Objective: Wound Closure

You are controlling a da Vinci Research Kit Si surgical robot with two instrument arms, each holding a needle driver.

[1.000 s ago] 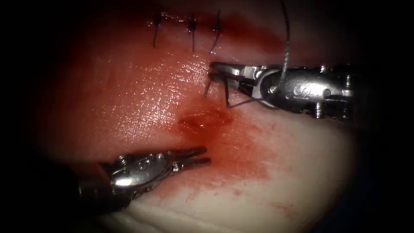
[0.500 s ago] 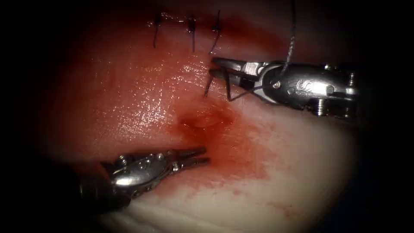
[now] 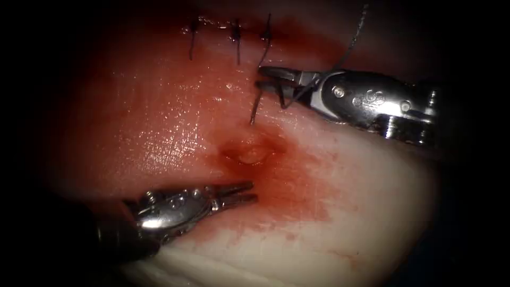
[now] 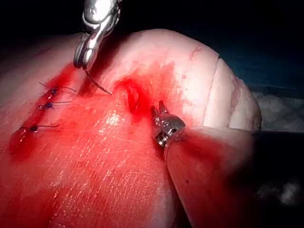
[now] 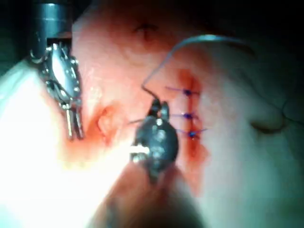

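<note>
Where needle sits, I cannot tell. Thread [image 3: 348, 42] clamped in my right tool [image 3: 276, 79], above open cut [image 3: 249, 154]. Left tool [image 3: 244, 194] holds nothing, jaws barely parted, below cut. Three stitches [image 3: 234, 34] beyond. Red fluid [image 3: 297, 186] on tissue [image 3: 372, 212].

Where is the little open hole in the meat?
In the endoscope view the open cut sits mid-tissue, between the right end effector above and the left end effector below.

left pincer [image 3: 254, 192] slightly parted, right pincer [image 3: 268, 78] closed, well apart
</note>
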